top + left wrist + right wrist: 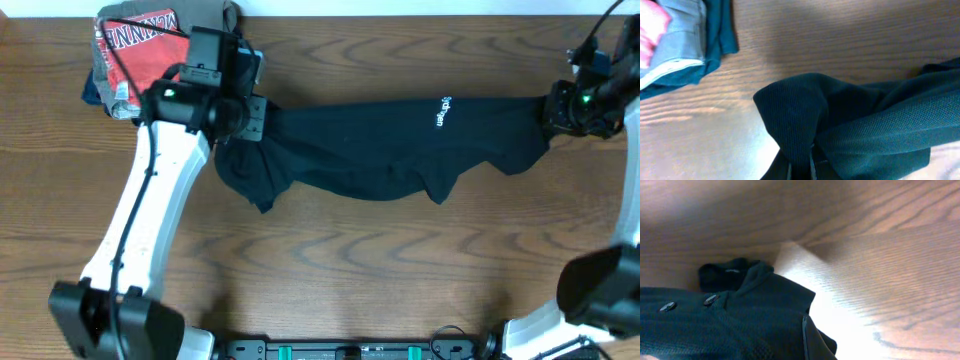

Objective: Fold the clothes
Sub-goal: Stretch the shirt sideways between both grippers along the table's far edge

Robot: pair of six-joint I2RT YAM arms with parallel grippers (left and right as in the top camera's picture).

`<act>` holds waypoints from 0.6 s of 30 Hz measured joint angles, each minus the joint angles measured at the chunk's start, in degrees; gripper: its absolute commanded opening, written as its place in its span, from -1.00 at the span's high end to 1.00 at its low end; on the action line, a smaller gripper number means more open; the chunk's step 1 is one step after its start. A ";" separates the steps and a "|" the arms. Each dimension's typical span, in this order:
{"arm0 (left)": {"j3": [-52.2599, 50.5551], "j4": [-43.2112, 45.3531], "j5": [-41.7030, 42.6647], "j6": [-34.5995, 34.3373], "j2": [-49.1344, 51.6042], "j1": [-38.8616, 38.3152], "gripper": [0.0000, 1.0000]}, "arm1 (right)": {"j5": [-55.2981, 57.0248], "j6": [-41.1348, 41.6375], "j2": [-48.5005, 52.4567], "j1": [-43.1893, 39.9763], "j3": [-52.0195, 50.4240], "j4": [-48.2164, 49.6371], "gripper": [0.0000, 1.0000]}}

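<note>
- Left claw (258, 120): pressed together, pinching one end of the black top (400, 140). The left wrist view shows fabric bunched between its fingers.
- Right claw (553, 108): pressed together on the opposite end, close to the buttons (710, 299).
- Black top: stretched between both claws across the far half of the table (350, 270), white logo (441, 110) uppermost, lower edge rumpled. Probably held out this way to spread it flat before a first fold; no fold is made yet.
- Folded stack (115, 85): red shirt (140, 40) on top, at the far left corner, just beside the left claw. Judged the only obstacle; a pull further left could snag it.
</note>
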 measured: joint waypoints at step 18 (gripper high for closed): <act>-0.35 24.70 -0.37 0.04 25.83 -0.13 0.67 | -1.70 0.46 22.88 1.20 -0.13 24.41 0.39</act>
